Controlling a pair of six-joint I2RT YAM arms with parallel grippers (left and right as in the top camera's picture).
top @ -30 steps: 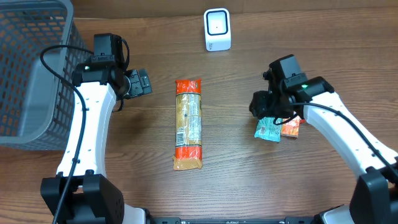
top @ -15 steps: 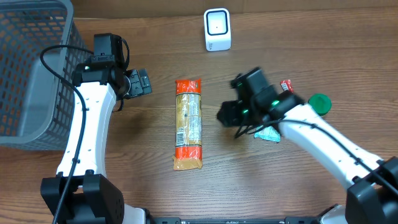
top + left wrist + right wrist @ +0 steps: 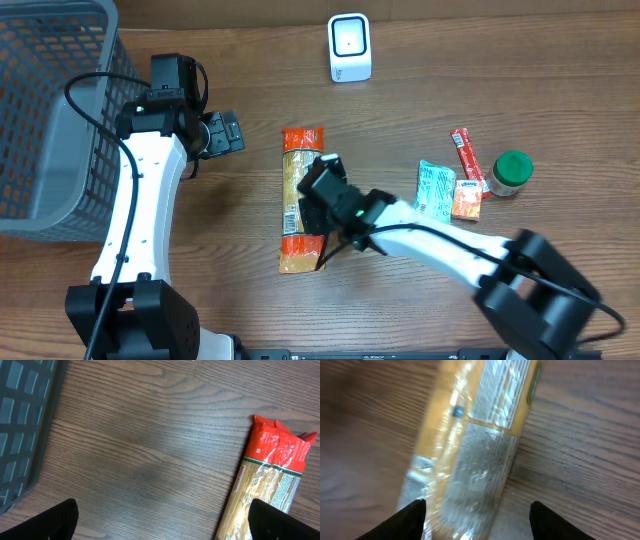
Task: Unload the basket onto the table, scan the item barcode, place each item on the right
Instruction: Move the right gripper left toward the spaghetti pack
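The item is a long pasta package (image 3: 303, 165) with red ends, lying lengthwise mid-table. My right gripper (image 3: 312, 212) hovers over its lower half, open. In the right wrist view the package (image 3: 480, 445) is blurred and lies between the two dark fingertips (image 3: 407, 520), with the gripper (image 3: 480, 525) straddling it and not closed on it. My left gripper (image 3: 222, 132) stays open left of the package. In the left wrist view the gripper (image 3: 162, 525) hangs over bare wood, the package's red end (image 3: 277, 447) to its right. A white scanner (image 3: 349, 47) stands at the back.
A grey mesh basket (image 3: 50, 120) fills the far left; its wall (image 3: 20, 425) shows in the left wrist view. On the right lie a teal packet (image 3: 434, 188), an orange packet (image 3: 466, 199), a red stick packet (image 3: 466, 154) and a green-capped jar (image 3: 511, 172).
My right arm has swept left from the small packets on the right to the pasta package, its jaws widening. The left arm has not moved.
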